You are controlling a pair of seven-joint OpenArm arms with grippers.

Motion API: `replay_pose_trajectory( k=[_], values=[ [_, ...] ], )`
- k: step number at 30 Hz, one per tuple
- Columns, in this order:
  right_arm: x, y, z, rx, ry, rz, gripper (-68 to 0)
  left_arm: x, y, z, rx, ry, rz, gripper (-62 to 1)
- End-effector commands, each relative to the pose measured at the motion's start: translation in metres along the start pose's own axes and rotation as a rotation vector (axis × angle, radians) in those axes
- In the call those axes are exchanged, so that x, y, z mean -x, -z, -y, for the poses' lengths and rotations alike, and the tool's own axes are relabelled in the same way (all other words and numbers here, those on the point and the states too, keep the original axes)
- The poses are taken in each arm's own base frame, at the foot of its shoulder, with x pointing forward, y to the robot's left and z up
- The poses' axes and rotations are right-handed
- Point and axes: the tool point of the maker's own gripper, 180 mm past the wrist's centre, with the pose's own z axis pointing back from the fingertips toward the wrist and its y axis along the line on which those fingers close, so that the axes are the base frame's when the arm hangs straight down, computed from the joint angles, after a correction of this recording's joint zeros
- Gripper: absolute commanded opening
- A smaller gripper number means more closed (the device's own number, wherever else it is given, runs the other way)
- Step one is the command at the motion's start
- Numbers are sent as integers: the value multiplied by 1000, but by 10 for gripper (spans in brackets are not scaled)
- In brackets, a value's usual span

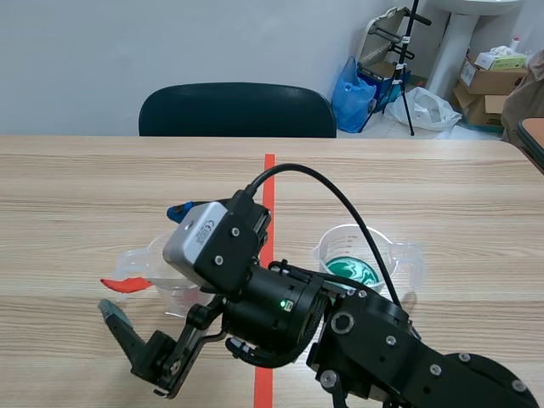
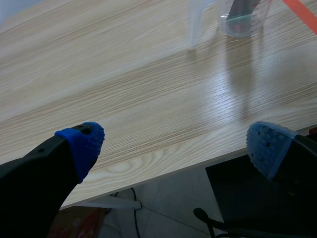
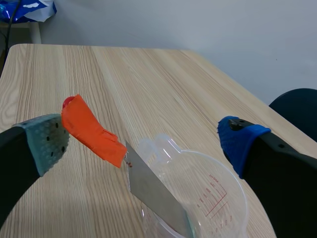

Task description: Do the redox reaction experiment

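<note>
My right gripper reaches past the red tape line and stands open around a clear measuring cup. In the right wrist view this cup lies between the fingers, which do not touch it. A metal spatula blade with an orange handle leans out of it. A second clear cup with green contents stands right of the tape. My left gripper is open and empty at the table's near edge, with a clear cup far ahead of it. The left arm is out of the scene view.
A dark chair stands at the table's far side. Boxes, a blue bag and a tripod sit in the back right corner. The floor shows under the table edge in the left wrist view.
</note>
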Motion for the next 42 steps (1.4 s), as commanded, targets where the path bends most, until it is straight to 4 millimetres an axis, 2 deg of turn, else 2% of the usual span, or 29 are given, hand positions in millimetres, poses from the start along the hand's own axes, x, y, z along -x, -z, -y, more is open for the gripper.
replay_pose_trajectory(
  k=[1, 8, 10, 12, 15, 20, 24, 27, 42],
  values=[
    [-14, 5, 6, 7, -8, 53, -131, -8, 2, 0, -2, -5, 31, 6],
    [-16, 5, 6, 9, -5, 65, -370, -8, 2, 0, -2, -5, 31, 6],
    [-19, 5, 6, 9, -4, 82, -419, -8, 2, 0, -2, -5, 31, 6],
    [-22, 4, 6, 8, -5, 100, -447, -8, 2, 0, -2, -5, 31, 6],
    [-24, 4, 6, 8, -5, 114, -450, -8, 2, 0, -2, -5, 31, 6],
    [-25, 4, 6, 8, -5, 116, -554, -8, 2, 0, -2, -5, 31, 6],
    [-25, 4, 6, 7, -5, 116, -573, -8, 2, 0, -2, -5, 31, 6],
    [-27, 4, 9, 11, -11, 126, -663, -8, 2, 1, -2, -6, 28, 6],
    [-31, 2, 22, 21, -40, 140, -669, -8, 2, 1, -1, -6, 28, 6]
  ],
)
